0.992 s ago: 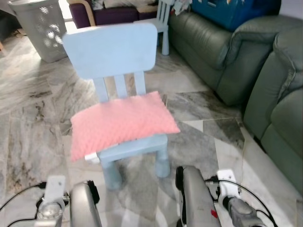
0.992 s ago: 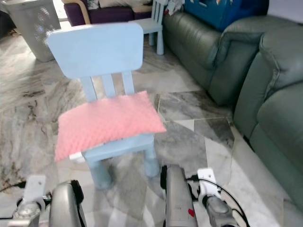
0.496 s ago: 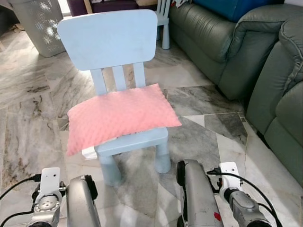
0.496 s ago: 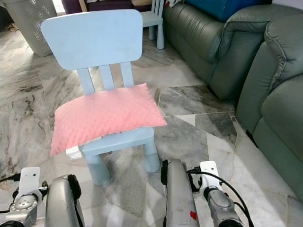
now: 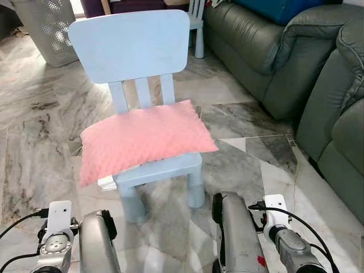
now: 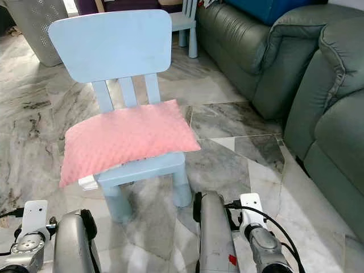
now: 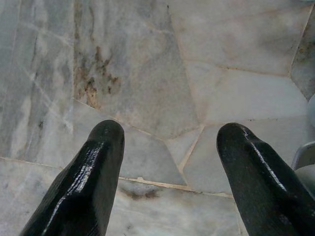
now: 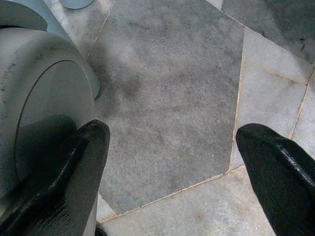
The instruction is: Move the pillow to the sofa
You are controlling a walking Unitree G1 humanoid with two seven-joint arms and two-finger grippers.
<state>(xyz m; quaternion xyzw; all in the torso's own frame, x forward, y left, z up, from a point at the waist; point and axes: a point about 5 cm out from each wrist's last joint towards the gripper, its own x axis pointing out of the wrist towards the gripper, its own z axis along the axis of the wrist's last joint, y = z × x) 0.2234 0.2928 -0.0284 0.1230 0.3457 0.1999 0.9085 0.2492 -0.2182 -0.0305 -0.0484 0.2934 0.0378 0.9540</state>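
Note:
A pink dimpled pillow lies across the seat of a small light-blue child's chair straight ahead, overhanging the seat on its left. The grey-green leather sofa runs along the right side of the room. Both silver arms hang low at the bottom of the head views, well short of the chair. My left gripper is open over bare marble floor. My right gripper is open too, above grey floor tiles, with one fingertip beside a round silver housing.
Marble floor surrounds the chair. A grey perforated laundry basket stands at the back left. A second pale chair and a purple seat are at the back. A blue item lies on the sofa's far end.
The camera has come a little closer to the chair and tilted; the chair and pillow sit slightly higher and larger. Pillow and grippers are unchanged.

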